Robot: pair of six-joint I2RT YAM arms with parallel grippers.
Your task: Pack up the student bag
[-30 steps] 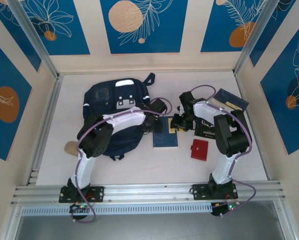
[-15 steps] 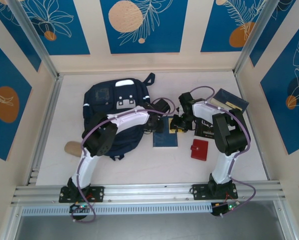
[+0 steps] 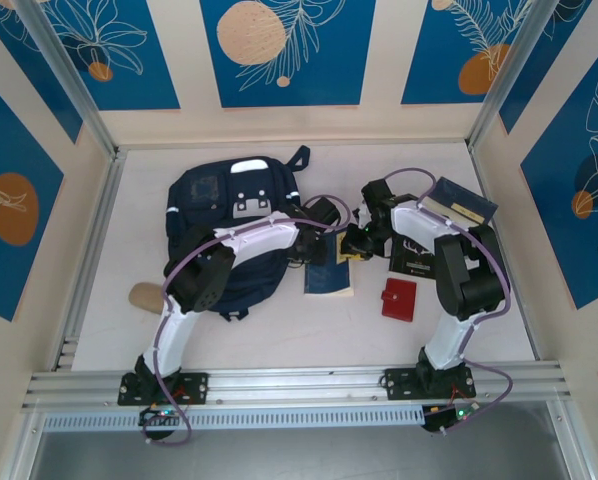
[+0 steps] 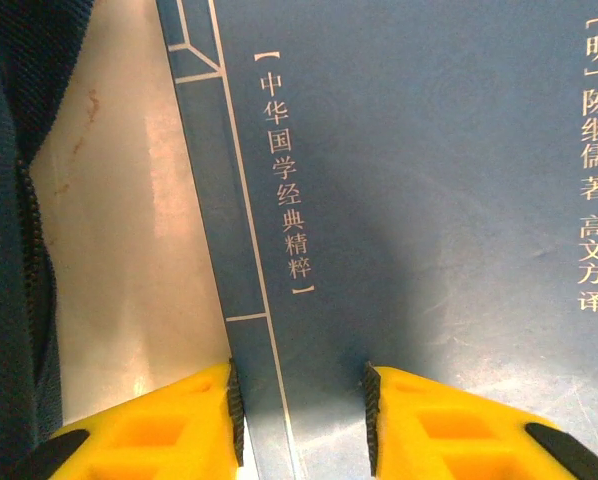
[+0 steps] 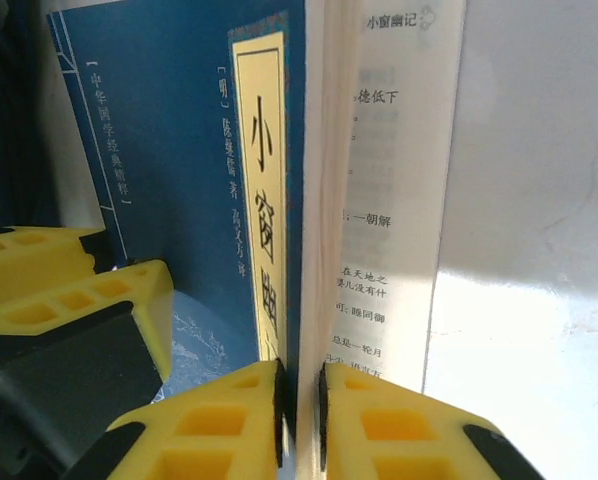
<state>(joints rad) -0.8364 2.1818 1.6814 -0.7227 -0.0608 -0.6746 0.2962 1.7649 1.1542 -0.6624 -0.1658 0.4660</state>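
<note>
Shifted, that blue book [image 3: 329, 281]: it had sat square on the desk [image 3: 279, 335] a second earlier, and now it lay skewed with its right edge lifted. That was my right hand [image 5: 301, 400], which had clamped onto the cover, jaws almost together, the board pinched and the pages hanging loose beside it. Over the book's spine side my left hand [image 4: 299, 400] stood partly open, fingers straddling the printed strip, gripping nothing I could see. Beyond and to the left lay the student bag [image 3: 229, 215], flat, its long axis running away from me, its fabric just beside the left hand. So I judged the book had to travel leftward, and the left arm was the nearer one. Whether the bag's mouth was open, I couldn't tell.
</note>
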